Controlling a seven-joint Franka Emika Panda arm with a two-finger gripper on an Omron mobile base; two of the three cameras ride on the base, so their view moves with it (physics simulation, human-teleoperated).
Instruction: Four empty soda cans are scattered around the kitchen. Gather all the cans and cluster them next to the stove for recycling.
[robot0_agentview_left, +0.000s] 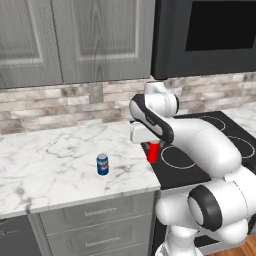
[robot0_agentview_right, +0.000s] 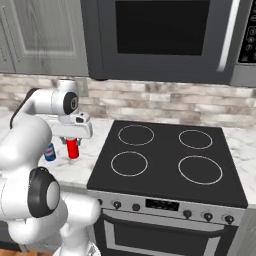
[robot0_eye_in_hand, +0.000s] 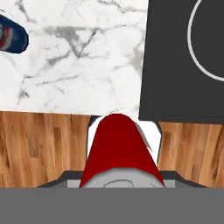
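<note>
The hand (robot0_agentview_left: 152, 145) is closed on a red soda can (robot0_agentview_left: 153, 151), holding it upright from above just at the seam where the white marble counter (robot0_agentview_left: 50, 160) meets the black stove (robot0_agentview_right: 165, 160). In the left base view the red can hangs below the hand at the stove's left edge; whether its base touches the surface I cannot tell.

A blue soda can (robot0_agentview_left: 102, 164) with white-and-red marking stands upright on the counter to the left of the red one, near the counter's front edge and apart from it. Between the two cans is bare marble. The arm's own white links cross the near part of the stove in the left base view and hide much of its left burners.

The right base view shows what the left does not: all four ring burners, the oven front with its knobs (robot0_agentview_right: 160, 205), and the black microwave (robot0_agentview_right: 165, 35) above. There the blue can peeks out beside the arm, partly covered by it.

The hand view looks down along the red can, with the counter's edge, the stove's corner and the wood floor (robot0_eye_in_hand: 39, 144) below; the blue can sits at the upper left corner.

Grey panelled cabinets (robot0_agentview_left: 75, 40) hang over the counter, above a brick-pattern wall (robot0_agentview_left: 60, 102).
</note>
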